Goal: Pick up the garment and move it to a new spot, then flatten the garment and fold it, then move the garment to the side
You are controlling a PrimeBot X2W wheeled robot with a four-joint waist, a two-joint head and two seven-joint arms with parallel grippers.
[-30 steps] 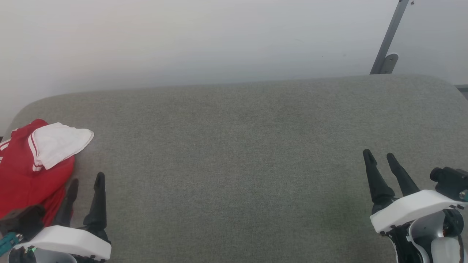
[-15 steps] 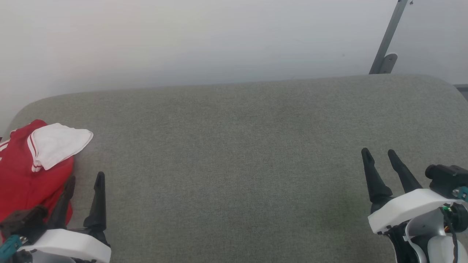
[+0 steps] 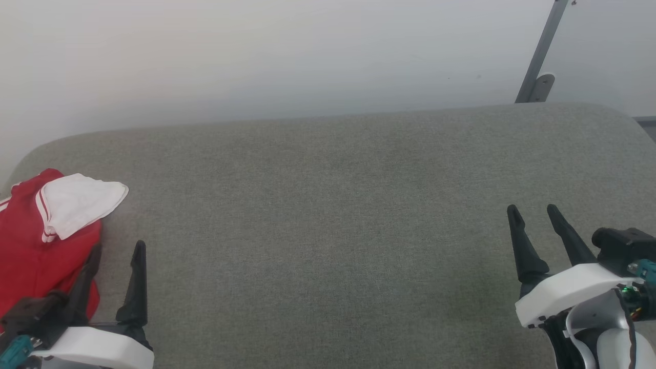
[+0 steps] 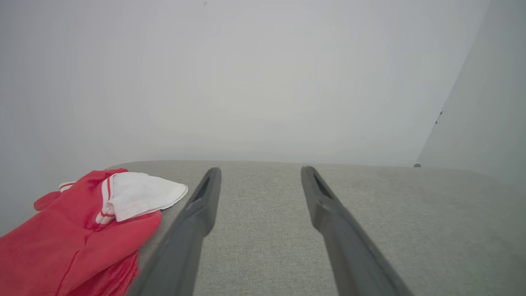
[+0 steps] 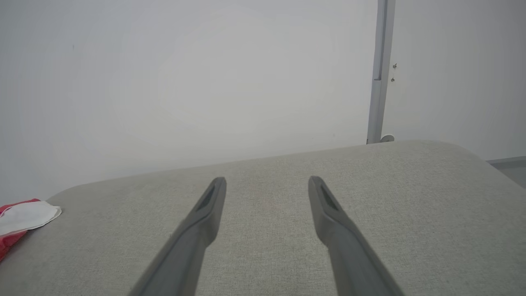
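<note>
The garment (image 3: 31,256), judged soft and limp, is shown bunched at the left edge of the surface (image 3: 328,230); a raised fold is best pinched. The left end effector (image 3: 117,247), just beside it, and the right end effector (image 3: 532,208) are held wide, empty.

Light was soft, even and diffuse; the wall (image 3: 256,61) washed out to pale grey. Only faint shadows lay on the grey fabric surface (image 3: 328,230). Both wrist views looked hazy, their near fingers (image 4: 183,246) blurred.
</note>
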